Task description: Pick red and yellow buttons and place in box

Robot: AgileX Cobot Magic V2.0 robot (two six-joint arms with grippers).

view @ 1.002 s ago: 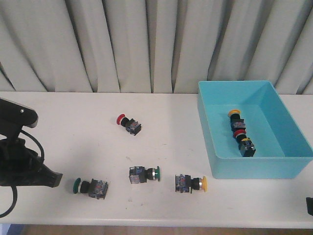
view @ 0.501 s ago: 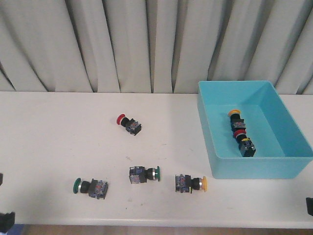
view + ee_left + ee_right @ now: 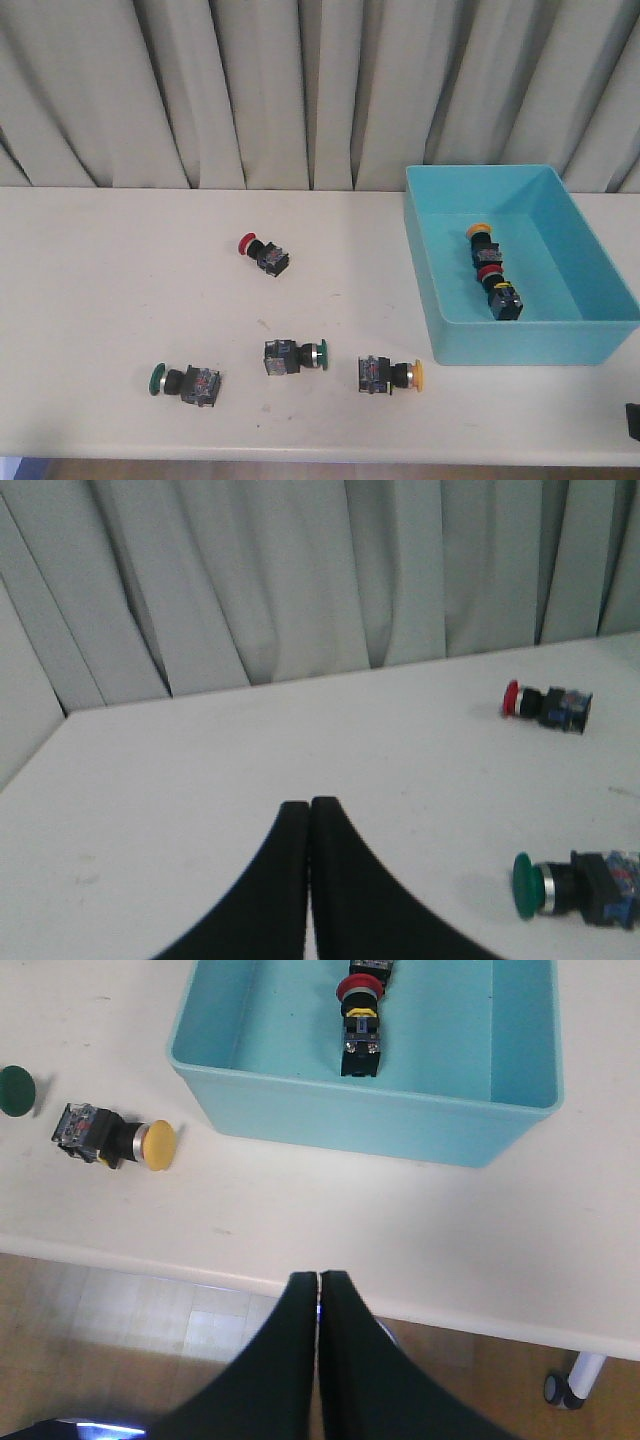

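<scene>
A red button (image 3: pixel 263 251) (image 3: pixel 544 703) lies on the white table left of centre. A yellow button (image 3: pixel 390 375) (image 3: pixel 113 1139) lies near the front edge, just left of the box (image 3: pixel 440 330) (image 3: pixel 360 1120). Inside the turquoise box lie a yellow-capped button (image 3: pixel 481 241) and a red-capped one (image 3: pixel 497 290) (image 3: pixel 360 1020). My left gripper (image 3: pixel 309 804) is shut and empty, well above table height off the table's left front, out of the front view. My right gripper (image 3: pixel 318 1278) is shut and empty, hanging past the table's front edge; only a dark corner (image 3: pixel 633 420) of that arm shows at front right.
Two green-capped switches lie near the front: one (image 3: pixel 185 382) (image 3: pixel 575 884) at the left, one (image 3: pixel 294 356) in the middle, its cap (image 3: pixel 15 1090) showing in the right wrist view. Grey curtains (image 3: pixel 300 90) hang behind the table. Wooden floor (image 3: pixel 500 1380) lies beyond the front edge.
The left arm, large at the front view's left edge a second ago, has drawn back out of that view. The buttons and box have not moved.
</scene>
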